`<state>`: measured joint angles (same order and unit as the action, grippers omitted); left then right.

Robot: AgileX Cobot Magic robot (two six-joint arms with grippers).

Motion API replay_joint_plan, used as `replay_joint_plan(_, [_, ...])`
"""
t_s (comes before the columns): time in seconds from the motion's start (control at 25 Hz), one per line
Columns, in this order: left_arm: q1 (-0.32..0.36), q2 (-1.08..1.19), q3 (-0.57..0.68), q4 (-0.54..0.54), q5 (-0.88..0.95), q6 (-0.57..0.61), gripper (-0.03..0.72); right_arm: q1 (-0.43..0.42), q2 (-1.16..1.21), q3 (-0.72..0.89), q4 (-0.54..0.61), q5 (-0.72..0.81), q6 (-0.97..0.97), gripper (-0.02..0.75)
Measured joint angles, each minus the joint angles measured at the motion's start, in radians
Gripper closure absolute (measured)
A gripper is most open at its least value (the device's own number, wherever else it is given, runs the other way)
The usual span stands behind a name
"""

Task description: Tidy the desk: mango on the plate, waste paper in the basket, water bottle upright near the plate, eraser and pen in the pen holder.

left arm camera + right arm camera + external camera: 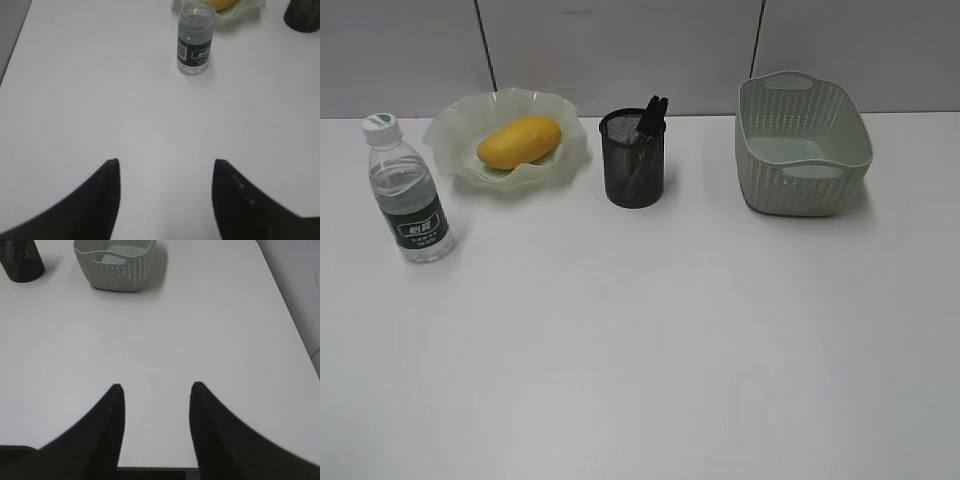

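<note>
While both arms are staying out of the exterior view, the desk [640, 350] is carrying a row of things along its far edge. At the left, the water bottle [407, 190] is standing upright with its white cap on, just beside the plate [450, 135] and a little nearer the camera. On that wavy green plate the mango [519, 140] is lying on its side. Right of the plate, the pen holder [634, 160] is standing upright, with a dark tip, seemingly the pen [652, 115], sticking up over its rim; what else is inside cannot be made out through the mesh. Farther right, well apart from the holder, the basket [802, 150] is sitting on the desk; no paper is visible in the part of its floor that is showing.

In the left wrist view, the left hand [166, 162] is hovering over bare desk with its two dark fingers [100, 200] spread well apart and nothing between them; the bottle is standing well ahead of it. In the right wrist view, the right hand [156, 386] is likewise hanging over bare desk near the front edge, its fingers [215, 430] parted about halfway and gripping nothing, with the basket and the holder far ahead of it.
</note>
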<state>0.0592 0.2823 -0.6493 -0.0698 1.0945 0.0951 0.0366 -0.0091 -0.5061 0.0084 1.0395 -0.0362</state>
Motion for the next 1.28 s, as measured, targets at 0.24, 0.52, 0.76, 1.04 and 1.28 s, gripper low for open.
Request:
replay_joint_plan(0.24, [0.000, -0.156, 0.071, -0.036, -0.062, 0.000, 0.246, 0.000, 0.000, 0.000, 0.000, 0.001, 0.000, 0.387])
replay_joint_plan(0.52, [0.000, -0.251, 0.092, -0.095, -0.086, 0.000, 0.246, 0.000, 0.000, 0.000, 0.000, 0.000, 0.000, 0.387])
replay_joint_plan(0.76, [0.000, -0.288, 0.105, -0.096, -0.053, 0.000, 0.246, 0.000, 0.000, 0.000, 0.000, 0.000, 0.000, 0.387])
replay_joint_plan(1.04, [0.000, -0.289, 0.122, -0.086, -0.033, -0.030, 0.246, 0.000, 0.000, 0.001, 0.000, 0.000, 0.000, 0.387])
replay_joint_plan(1.28, [0.000, -0.290, 0.126, -0.051, -0.033, -0.095, 0.257, 0.000, 0.000, 0.001, 0.000, 0.000, 0.000, 0.387])
